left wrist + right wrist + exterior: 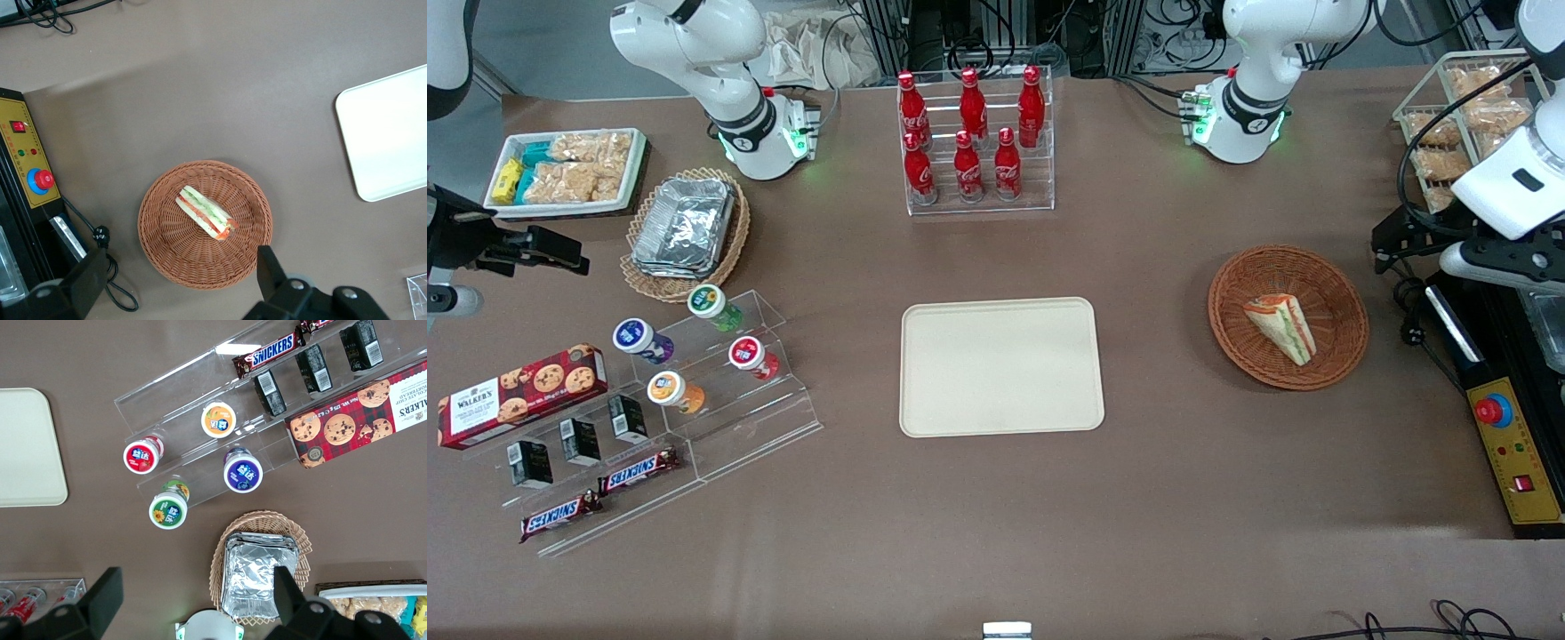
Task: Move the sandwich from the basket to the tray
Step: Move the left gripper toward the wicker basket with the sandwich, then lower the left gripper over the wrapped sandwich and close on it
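A brown table point(1156, 498) holds a round reddish-brown wicker basket point(1343, 351) toward the working arm's end. Inside it lies the sandwich point(1282, 326), a small triangular wedge of white bread with green, red and orange layers, resting on its side on the woven floor of the basket. Nothing touches it.

The working arm's hand point(180, 283) hangs well above the table, near the basket but not over its centre. In the wrist view its two dark fingers point(270, 270) stand wide apart, spread and holding nothing. The basket and sandwich sit in clear sight between and ahead of the fingers, so the sandwich lies below the hand and a little forward of it.

The sandwich's long axis runs on a diagonal across the basket. Seen from the wrist, that diagonal is slanted against the line joining the two fingers, neither along it nor square to it. My judgement is that the hand needs to turn somewhat as it descends, so the fingers close across the narrow thickness of the wedge.

The large flat beige tray point(934, 418) lies bare in the middle of the table, well apart from the basket, toward the parked arm's end from it.
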